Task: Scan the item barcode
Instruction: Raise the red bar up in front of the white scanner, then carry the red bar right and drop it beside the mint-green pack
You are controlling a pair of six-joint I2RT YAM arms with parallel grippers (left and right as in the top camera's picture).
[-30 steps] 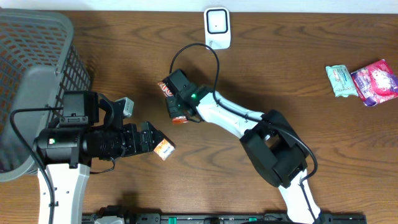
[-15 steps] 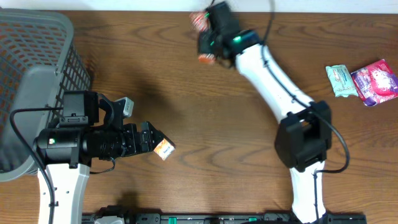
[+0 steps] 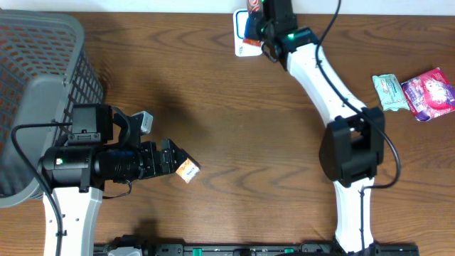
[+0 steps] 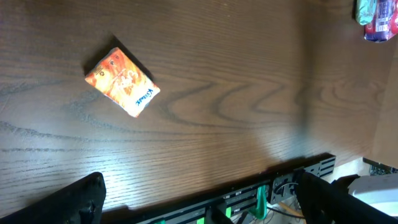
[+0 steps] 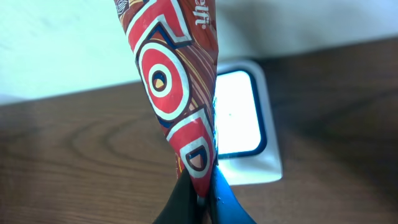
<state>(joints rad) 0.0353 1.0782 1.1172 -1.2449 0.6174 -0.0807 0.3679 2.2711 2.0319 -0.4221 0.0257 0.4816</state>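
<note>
The dark wooden table [image 3: 234, 114] runs up to a pale wall, and the white scanner [image 5: 239, 124] sits at its far edge. My right pincer [image 5: 200, 186] is clenched on one end of a red snack packet [image 5: 177, 87], holding it just in front of the scanner's bright window and covering its left side. My left pincer [image 3: 175, 159] hangs released, jaws wide, well away from the scanner, near a small orange box [image 4: 122, 82] lying flat. Seen from overhead, a grey basket [image 3: 43, 78] stands far left of the scanner and two soft packs [image 3: 389, 92] lie to its right.
</note>
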